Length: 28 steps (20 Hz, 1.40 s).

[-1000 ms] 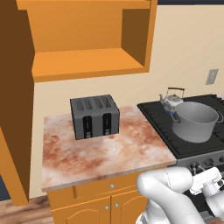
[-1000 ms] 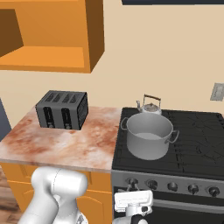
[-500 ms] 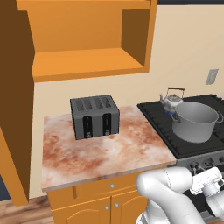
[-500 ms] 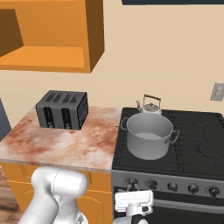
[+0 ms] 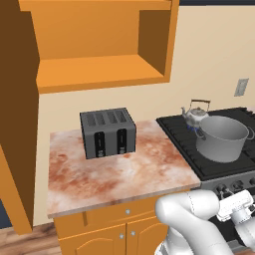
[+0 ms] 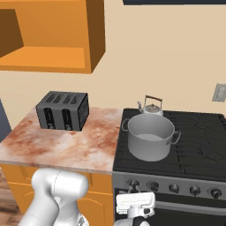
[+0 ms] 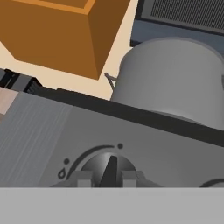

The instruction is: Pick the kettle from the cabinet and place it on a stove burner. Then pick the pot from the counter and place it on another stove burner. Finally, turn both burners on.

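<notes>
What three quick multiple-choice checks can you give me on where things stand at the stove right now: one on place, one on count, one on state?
1. Where is the pot?
A. on the counter beside the toaster
B. on a front burner of the stove, in front of the kettle
C. on the cabinet shelf

2. How many slots does the toaster have on top?
A. two
B. four
C. six

3. What is the gripper doing?
A. holding the kettle by its handle
B. hanging open above the pot
C. closed on a stove knob

Answers:
1. B: the right base view shows it on the black grate, with the kettle behind it.
2. B: four slots show in the left base view.
3. C: in the hand view, the fingertips sit on either side of the ridge of the stove knob.
</notes>
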Motion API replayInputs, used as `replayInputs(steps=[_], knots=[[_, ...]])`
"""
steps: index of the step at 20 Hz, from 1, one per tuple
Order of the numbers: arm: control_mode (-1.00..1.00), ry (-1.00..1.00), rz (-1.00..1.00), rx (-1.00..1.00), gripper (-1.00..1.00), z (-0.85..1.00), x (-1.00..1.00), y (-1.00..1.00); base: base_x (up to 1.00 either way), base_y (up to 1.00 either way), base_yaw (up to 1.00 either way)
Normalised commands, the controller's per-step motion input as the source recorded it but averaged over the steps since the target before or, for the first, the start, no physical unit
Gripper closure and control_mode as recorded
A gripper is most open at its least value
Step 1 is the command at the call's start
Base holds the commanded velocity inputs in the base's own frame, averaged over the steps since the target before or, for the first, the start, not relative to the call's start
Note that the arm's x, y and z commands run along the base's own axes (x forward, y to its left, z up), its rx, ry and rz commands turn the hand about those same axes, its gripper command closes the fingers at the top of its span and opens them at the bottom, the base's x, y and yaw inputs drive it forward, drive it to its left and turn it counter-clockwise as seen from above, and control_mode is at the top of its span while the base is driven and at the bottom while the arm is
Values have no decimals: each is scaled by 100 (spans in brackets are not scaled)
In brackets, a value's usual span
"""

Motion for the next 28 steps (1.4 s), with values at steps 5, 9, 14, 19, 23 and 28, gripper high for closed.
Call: replayInputs(steps=[5, 9, 14, 19, 23, 28], knots=[[-100, 0, 0, -10, 100, 38, -18, -1, 0, 0, 0], [-100, -2, 0, -22, 100, 35, -23, 0, 0, 0, 0], [-100, -2, 0, -25, 100, 37, -24, 0, 0, 0, 0], [-100, 0, 0, -24, 100, 41, -22, 0, 0, 0, 0], [-100, 0, 0, -24, 100, 39, -22, 0, 0, 0, 0], [-100, 0, 0, -24, 100, 35, -20, 0, 0, 0, 0]])
